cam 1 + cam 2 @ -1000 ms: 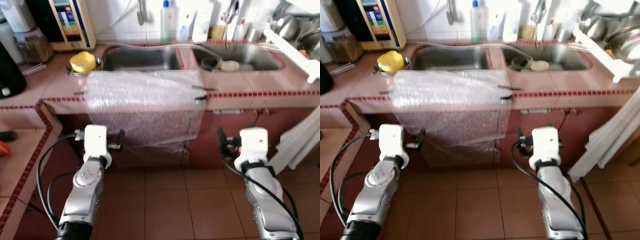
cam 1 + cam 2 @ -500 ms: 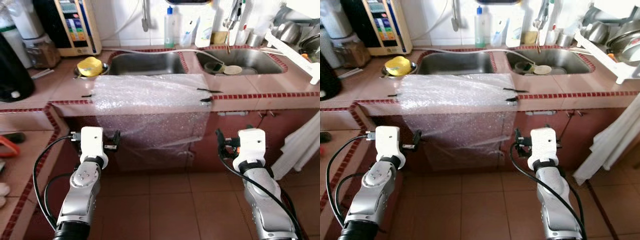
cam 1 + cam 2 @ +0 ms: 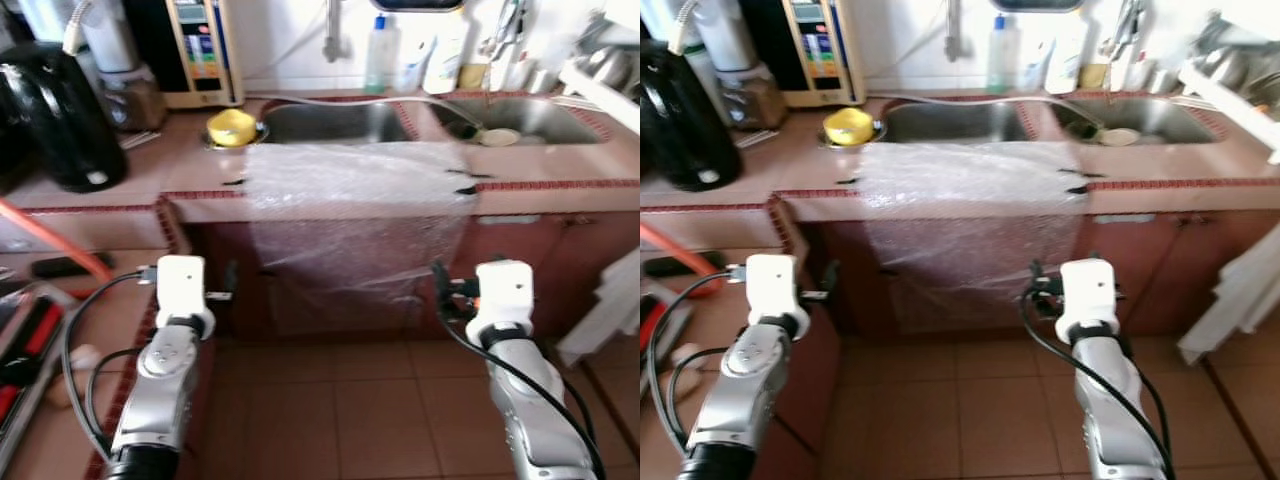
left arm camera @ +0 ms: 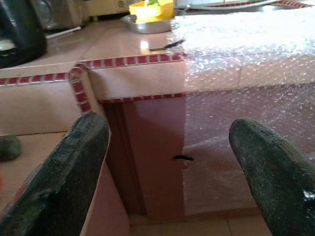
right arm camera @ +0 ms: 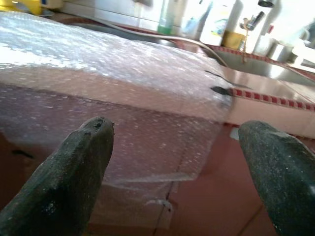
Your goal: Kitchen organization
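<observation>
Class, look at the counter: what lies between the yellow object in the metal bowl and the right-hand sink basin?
In the left eye view, the left sink basin lies between the yellow object and the right sink basin.

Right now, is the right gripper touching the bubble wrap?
Apart. The right wrist view shows open fingers with the bubble wrap well beyond them; the right eye view shows the right gripper short of the counter front.
</observation>
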Robot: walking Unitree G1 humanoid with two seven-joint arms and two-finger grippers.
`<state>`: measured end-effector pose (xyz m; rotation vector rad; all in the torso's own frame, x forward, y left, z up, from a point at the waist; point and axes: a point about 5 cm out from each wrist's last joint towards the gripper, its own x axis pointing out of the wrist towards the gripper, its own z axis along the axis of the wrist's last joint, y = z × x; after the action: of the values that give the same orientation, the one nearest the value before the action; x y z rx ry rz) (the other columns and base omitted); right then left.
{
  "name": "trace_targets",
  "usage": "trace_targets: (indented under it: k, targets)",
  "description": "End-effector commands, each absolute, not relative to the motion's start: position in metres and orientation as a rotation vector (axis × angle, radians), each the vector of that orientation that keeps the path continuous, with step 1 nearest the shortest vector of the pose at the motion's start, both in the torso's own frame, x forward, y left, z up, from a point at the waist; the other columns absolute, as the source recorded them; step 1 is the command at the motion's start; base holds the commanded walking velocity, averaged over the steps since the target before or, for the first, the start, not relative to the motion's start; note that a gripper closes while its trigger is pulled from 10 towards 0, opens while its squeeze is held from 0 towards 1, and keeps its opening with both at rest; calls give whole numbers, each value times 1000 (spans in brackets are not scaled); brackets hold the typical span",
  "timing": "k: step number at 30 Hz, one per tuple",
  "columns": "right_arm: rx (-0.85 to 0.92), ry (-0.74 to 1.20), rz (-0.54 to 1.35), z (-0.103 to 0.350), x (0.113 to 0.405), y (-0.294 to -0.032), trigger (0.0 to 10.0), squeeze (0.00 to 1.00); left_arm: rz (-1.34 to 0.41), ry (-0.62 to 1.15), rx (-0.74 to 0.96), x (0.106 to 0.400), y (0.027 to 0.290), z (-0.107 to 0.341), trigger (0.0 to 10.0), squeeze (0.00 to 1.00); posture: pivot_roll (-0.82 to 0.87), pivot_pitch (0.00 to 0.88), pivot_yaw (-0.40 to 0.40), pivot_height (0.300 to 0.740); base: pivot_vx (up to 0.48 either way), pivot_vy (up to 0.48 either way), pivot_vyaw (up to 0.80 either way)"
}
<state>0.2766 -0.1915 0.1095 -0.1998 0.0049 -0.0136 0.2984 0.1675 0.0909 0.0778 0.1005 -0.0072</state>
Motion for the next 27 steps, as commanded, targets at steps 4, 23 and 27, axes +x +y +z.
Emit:
trace_targets:
  k: [4,23,27]
  targets:
    - [-217,-52,-20,121,280,-192,10000,0,-30,41,63,305,163,105,10000,0,-2,0,31,740,0,0,0]
    - [-250,-105,-6,130,285,-184,10000,0,-109,10,5,307,154,111,10000,0,1,0,33,740,120,0,0]
    - [-252,-110,-2,131,285,-183,10000,0,-124,6,3,307,152,111,10000,0,-1,0,35,740,361,0,0]
